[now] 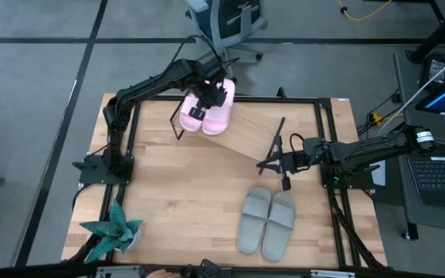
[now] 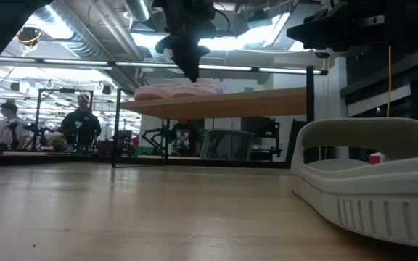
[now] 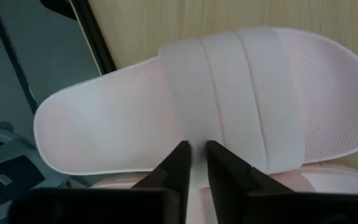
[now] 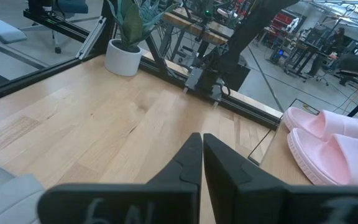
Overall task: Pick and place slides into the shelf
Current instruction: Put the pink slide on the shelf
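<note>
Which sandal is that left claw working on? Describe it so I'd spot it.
Find the slanted wooden shelf at the table's back. Two pale pink sandals lie at its left end. The left gripper hovers over the pink sandal farther from the shelf's end; the grey-green pair sits on the tabletop.

Dark jointed arms; black tapered claw fingers.

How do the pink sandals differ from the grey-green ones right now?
The pink pair is pale pink; the grey-green pair is a muted grey-green. The pink pair lies up on the slanted shelf at the table's far side; the grey-green pair lies flat on the tabletop near the front. The left gripper is over the pink pair; the right gripper is near the grey-green pair. Both pairs lie side by side, straps up.
</note>
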{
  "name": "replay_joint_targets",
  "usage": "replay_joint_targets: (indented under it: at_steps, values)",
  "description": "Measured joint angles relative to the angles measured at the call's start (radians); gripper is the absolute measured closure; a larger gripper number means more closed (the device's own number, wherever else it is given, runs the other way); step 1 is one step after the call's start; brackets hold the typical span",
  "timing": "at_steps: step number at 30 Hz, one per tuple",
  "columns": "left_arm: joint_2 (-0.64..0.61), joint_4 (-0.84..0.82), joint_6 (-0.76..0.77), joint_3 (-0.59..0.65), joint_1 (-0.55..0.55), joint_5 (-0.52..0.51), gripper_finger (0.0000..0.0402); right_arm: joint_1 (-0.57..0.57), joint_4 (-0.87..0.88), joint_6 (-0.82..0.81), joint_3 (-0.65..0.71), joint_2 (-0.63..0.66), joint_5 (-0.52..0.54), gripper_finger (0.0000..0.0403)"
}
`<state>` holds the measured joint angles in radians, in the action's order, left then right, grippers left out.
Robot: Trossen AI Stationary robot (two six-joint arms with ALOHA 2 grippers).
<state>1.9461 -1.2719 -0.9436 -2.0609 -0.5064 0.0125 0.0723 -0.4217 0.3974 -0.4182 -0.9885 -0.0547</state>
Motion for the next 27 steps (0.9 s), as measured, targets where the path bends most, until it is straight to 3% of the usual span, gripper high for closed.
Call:
replay_joint_targets:
  at_steps: [12,27]
  values:
    - [0.0,0.003,-0.001,0.0,0.002,0.006,0.0246,0.0,0.0,0.0,0.0,0.0,0.0,0.0384]
    - [-0.035,0.003,-0.057,0.0,0.012,-0.047,0.0224,0.0,0.0,0.0,0.0,0.0,0.0,0.0384]
